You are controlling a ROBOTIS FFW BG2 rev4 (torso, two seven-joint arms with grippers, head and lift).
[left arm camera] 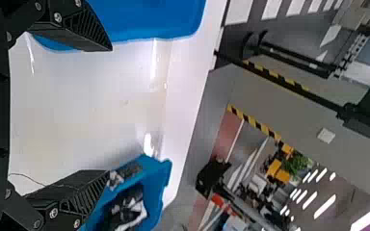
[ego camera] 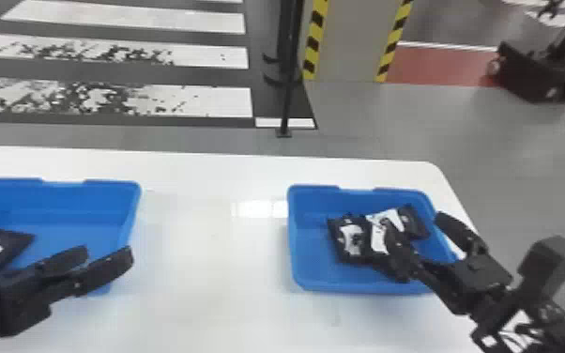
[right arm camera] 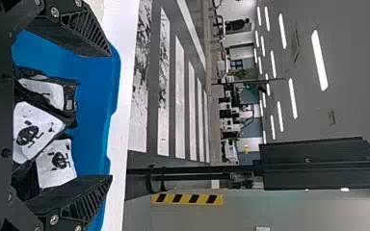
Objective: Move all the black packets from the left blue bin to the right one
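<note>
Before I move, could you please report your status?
Left black gripper open, by left blue bin; right gripper open, at right blue bin. Black-and-white packets in both. Nothing visibly blocking.

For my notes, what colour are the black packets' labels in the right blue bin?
The labels are white with black marks, best seen in the right wrist view.

No words or numbers are readable. The black packets [ego camera: 351,239] in the right blue bin [ego camera: 314,285] carry white labels [right arm camera: 38,129] with a dark, roundish figure printed on them, and the packet [ego camera: 14,244] in the left blue bin [ego camera: 72,223] has a white label too, its dark marks too blurred to make out. Yellow-and-black warning stripes [ego camera: 315,40] run along the edges of the grey pillar [ego camera: 352,42] beyond the table [ego camera: 211,164].
</note>
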